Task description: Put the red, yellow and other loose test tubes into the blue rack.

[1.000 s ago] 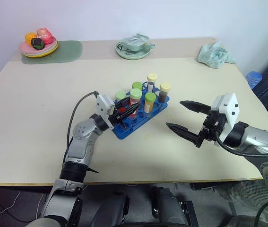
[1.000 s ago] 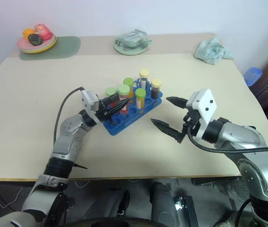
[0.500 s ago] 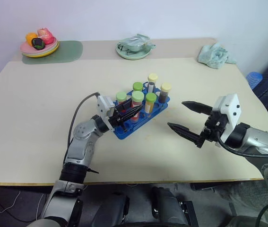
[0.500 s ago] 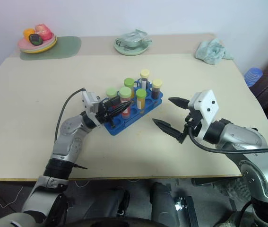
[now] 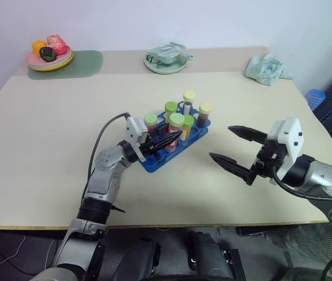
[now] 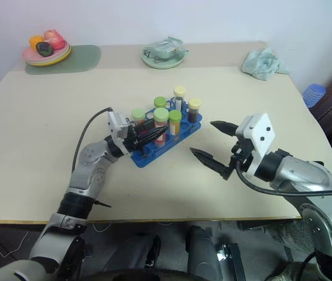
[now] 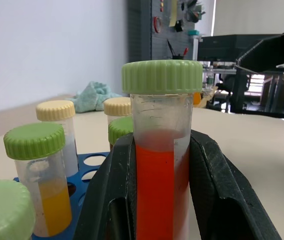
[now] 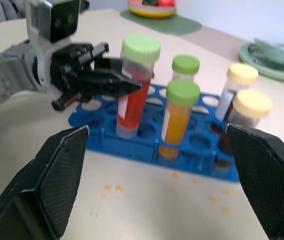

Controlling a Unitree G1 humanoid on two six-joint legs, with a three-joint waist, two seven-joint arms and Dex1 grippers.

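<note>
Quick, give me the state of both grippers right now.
Left gripper: shut on the red test tube, over the blue rack.
Right gripper: open, holding nothing.

Bright, even room light, soft shadows; wrist views w/ blurred backgrounds, head views sharp.

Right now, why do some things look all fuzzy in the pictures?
In the left wrist view the red tube is sharp, while the cloth and shelves behind blur. In the right wrist view the right gripper's own fingers look big and sharp up close, but the rack is fairly blurred.
</note>
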